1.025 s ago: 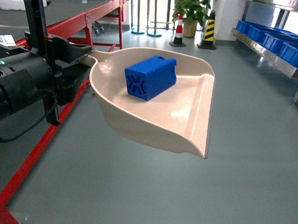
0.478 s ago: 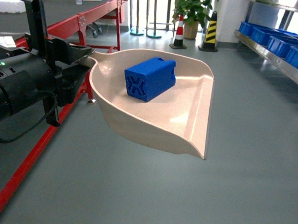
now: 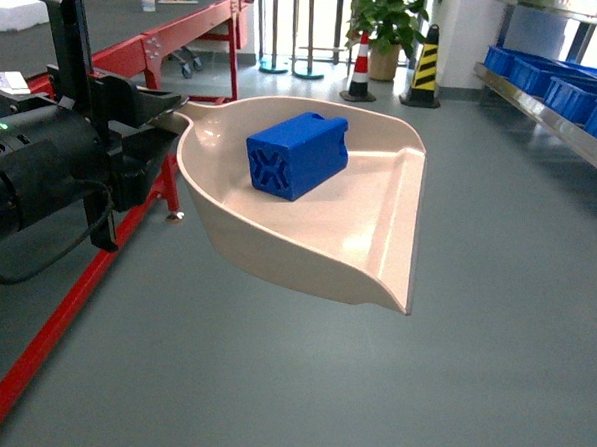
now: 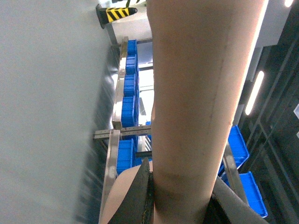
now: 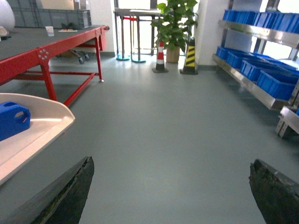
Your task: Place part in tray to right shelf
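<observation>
The blue part (image 3: 296,154) lies on its side at the back of the beige tray (image 3: 368,237), X-ribbed end facing me. My left gripper (image 3: 169,117) holds the tray out over the floor by its handle stub. In the left wrist view the gripper (image 4: 180,191) is shut on the tray's handle (image 4: 196,93), dark pads pressing both sides. My right gripper (image 5: 170,163) is open over bare floor, with the tray (image 5: 42,130) and the part (image 5: 13,120) at its far left. The right shelf (image 3: 555,112) with blue crates (image 3: 586,93) stands at the far right.
A red-framed table (image 3: 178,37) runs along the left, close to my left arm. A potted plant (image 3: 384,18), a red-white cone (image 3: 361,62) and a yellow-black post (image 3: 423,65) stand at the back. Grey floor (image 3: 493,324) stretches between me and the shelf.
The whole scene has shifted in the head view: the shelf has slid toward the right edge and the red table's frame has moved. The tray and part keep their place.
</observation>
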You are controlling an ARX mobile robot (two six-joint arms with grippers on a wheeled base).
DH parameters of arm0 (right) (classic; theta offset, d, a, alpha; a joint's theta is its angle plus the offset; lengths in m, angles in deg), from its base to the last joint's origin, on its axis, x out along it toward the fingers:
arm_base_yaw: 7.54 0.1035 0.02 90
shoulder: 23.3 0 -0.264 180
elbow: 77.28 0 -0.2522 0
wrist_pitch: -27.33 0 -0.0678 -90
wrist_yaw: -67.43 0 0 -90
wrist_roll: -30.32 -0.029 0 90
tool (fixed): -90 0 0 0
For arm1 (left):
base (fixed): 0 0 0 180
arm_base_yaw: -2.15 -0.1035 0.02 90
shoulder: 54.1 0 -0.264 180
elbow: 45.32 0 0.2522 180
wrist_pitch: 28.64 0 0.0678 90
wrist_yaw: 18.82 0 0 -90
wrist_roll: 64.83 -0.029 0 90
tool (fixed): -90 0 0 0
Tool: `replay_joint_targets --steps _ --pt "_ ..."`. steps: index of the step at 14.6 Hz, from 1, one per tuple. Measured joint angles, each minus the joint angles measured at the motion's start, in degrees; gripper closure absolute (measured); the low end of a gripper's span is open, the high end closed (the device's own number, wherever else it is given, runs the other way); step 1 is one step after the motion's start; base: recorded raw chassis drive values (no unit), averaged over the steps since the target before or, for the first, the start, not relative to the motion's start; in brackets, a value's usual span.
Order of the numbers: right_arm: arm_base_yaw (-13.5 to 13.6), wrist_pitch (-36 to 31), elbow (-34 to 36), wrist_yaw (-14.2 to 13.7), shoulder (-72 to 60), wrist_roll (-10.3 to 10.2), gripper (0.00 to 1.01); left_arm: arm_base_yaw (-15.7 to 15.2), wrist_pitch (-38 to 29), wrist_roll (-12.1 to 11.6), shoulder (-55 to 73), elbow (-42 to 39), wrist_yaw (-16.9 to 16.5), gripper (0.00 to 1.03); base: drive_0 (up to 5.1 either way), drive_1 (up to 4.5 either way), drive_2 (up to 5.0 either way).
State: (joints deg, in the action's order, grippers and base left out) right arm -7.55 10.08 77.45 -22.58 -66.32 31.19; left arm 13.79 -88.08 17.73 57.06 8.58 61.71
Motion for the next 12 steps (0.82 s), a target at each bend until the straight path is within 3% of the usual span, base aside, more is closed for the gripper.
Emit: replay_joint_targets --steps 12 --pt "0.0 -0.11 0.0 0.0 0.0 0.0 0.03 0.04 0.11 0.0 0.0 0.0 -0.15 0.86 0.0 4.31 -4.4"
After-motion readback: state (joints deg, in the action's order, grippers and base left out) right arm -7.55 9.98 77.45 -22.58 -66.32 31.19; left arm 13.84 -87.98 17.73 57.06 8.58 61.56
